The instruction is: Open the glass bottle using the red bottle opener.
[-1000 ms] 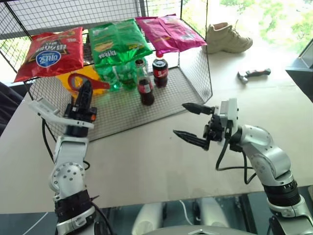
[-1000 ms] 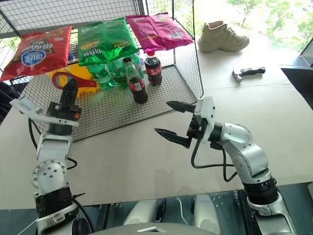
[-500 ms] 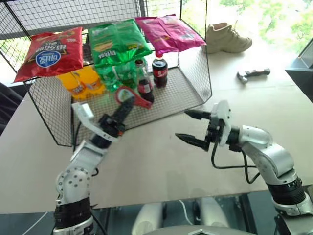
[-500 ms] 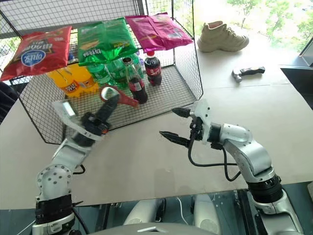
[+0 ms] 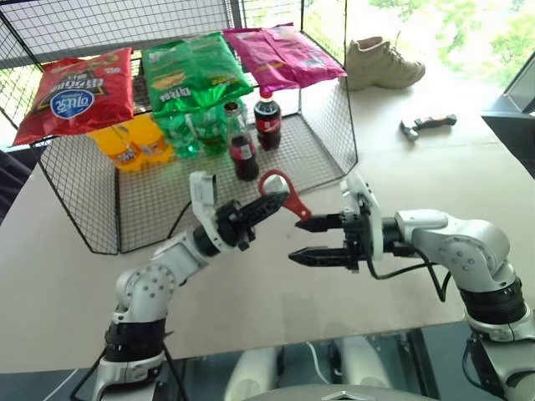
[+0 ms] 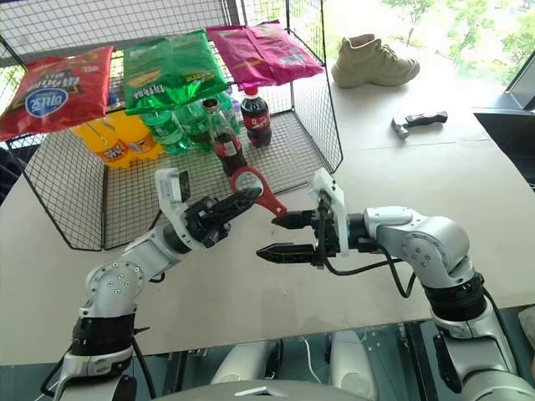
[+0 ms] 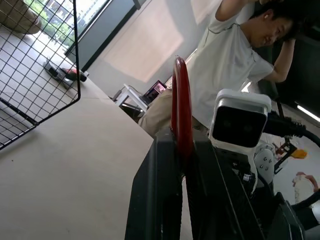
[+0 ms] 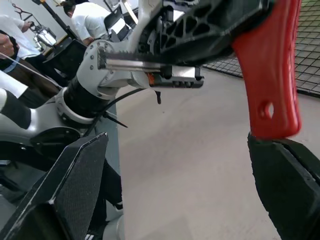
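The left hand (image 5: 269,204) is clenched on the small flat red bottle opener (image 5: 282,190), lifted above the pale desk (image 5: 401,175). The right hand (image 5: 305,240) faces it with fingers spread wide, grasping nothing. The slim clear-glass cola bottle (image 5: 243,147) stands farther off inside the wire-mesh cage (image 5: 330,138).

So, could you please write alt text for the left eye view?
The left gripper, shut on the red bottle opener, holds it next to the open right gripper above a pale table. Behind, the glass bottle stands in a wire cage.
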Motion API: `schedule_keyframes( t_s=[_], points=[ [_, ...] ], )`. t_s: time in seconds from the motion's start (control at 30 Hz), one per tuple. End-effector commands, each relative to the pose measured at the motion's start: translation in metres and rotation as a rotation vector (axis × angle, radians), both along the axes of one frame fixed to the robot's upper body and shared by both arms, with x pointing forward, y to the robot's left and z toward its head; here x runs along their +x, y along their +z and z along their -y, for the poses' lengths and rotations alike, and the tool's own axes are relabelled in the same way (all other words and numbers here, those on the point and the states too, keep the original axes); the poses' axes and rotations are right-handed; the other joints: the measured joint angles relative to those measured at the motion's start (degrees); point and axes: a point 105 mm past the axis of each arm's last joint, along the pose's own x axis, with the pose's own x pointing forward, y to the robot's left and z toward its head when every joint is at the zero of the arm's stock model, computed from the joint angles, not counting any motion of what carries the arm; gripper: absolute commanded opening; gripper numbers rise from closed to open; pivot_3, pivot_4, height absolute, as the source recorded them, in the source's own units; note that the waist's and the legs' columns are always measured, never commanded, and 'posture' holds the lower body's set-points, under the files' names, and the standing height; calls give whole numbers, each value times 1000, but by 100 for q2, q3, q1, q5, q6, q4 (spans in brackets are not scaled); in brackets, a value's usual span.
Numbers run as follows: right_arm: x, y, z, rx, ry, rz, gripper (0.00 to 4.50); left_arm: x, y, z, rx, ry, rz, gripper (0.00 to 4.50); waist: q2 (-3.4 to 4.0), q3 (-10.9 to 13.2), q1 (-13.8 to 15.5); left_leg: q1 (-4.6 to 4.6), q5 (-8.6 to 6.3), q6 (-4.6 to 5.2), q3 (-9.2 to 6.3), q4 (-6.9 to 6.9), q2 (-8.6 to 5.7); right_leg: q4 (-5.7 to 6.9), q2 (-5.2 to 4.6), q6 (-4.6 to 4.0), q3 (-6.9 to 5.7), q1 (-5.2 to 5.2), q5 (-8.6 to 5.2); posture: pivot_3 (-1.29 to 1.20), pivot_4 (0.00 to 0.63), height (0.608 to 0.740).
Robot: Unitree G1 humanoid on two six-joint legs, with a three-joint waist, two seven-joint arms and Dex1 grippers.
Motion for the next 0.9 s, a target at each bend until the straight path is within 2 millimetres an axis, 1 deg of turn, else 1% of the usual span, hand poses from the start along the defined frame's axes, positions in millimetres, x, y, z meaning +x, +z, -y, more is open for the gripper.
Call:
schedule_keyframes(
  t_s=[0.03,0.27,0.53,0.63,0.73,0.9],
  points=[
    [-5,17,-4,37,30,35,4500,-2,2,7,8,-42,25,29,0,0,0,0,0,0,1,0,0,0,-1,0,0,0,0,0,150,740],
    [-2,16,-8,26,25,10,4500,-9,0,16,-2,-120,14,29,0,0,-2,-2,0,0,-1,0,0,0,-2,0,0,-1,0,0,150,740],
    [6,14,-9,24,7,-14,4500,-16,-4,19,7,-170,3,29,0,1,-5,-4,0,0,-3,0,0,0,-1,0,-2,-3,0,0,150,740],
    [3,16,-10,30,37,-24,4500,-11,-6,18,11,-131,10,29,0,1,-5,-4,0,0,-2,0,0,1,-2,1,0,-4,0,0,150,740],
    [-3,10,-8,-4,64,-41,4500,-9,-3,17,-2,-126,19,29,0,1,-1,-5,0,0,-2,0,-1,0,-2,1,-1,-3,0,0,150,740],
    [-8,3,-4,-39,86,-65,4500,-10,-2,17,-4,-129,23,29,0,1,-3,-6,0,0,-2,0,-1,-1,-3,1,-2,-4,0,0,150,740]
  ],
)
